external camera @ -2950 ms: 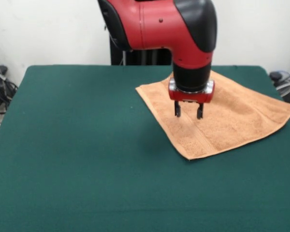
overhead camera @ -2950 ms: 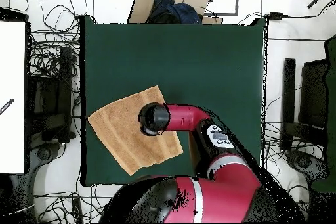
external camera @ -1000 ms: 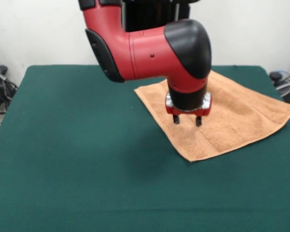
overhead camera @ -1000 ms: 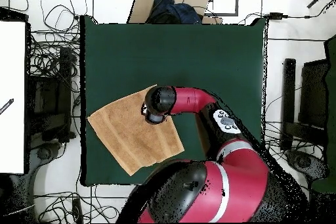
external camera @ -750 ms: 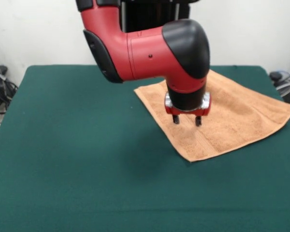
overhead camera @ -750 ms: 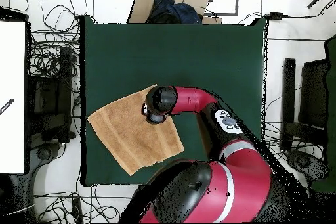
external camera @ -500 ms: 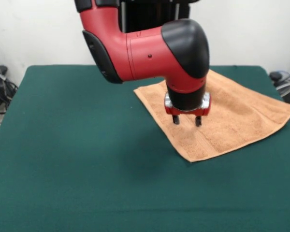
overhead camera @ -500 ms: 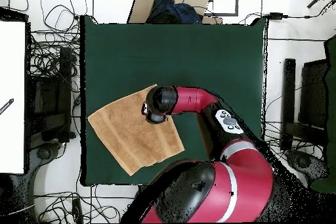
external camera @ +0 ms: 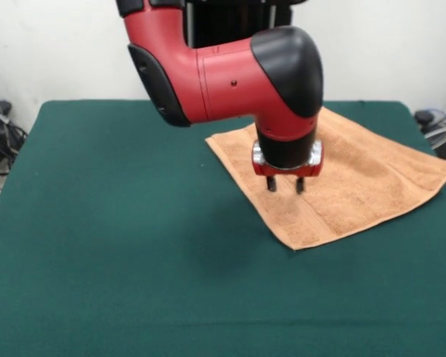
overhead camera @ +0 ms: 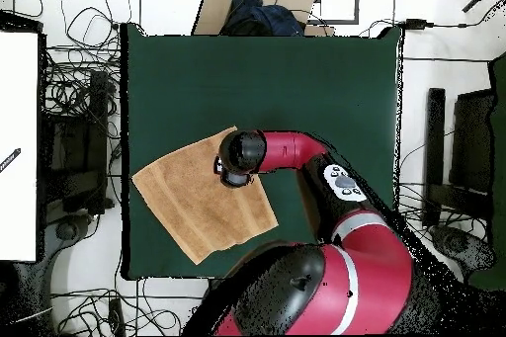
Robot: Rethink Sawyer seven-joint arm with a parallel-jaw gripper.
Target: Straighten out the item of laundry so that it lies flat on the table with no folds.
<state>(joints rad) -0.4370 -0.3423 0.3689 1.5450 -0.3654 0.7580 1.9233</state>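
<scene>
Gripper [external camera: 284,184] fingers narrower over towel [external camera: 372,175]

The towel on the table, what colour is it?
The square terry-cloth towel is peach-orange, with a woven band near one edge. The front view shows it best.

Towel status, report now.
Claw open, empty, above the towel. Towel spread flat on the table, no folds visible, one corner at the table edge. Nothing in the way.

Robot lab: cable tangles [overhead camera: 74,106] ringing table [overhead camera: 326,86].
</scene>
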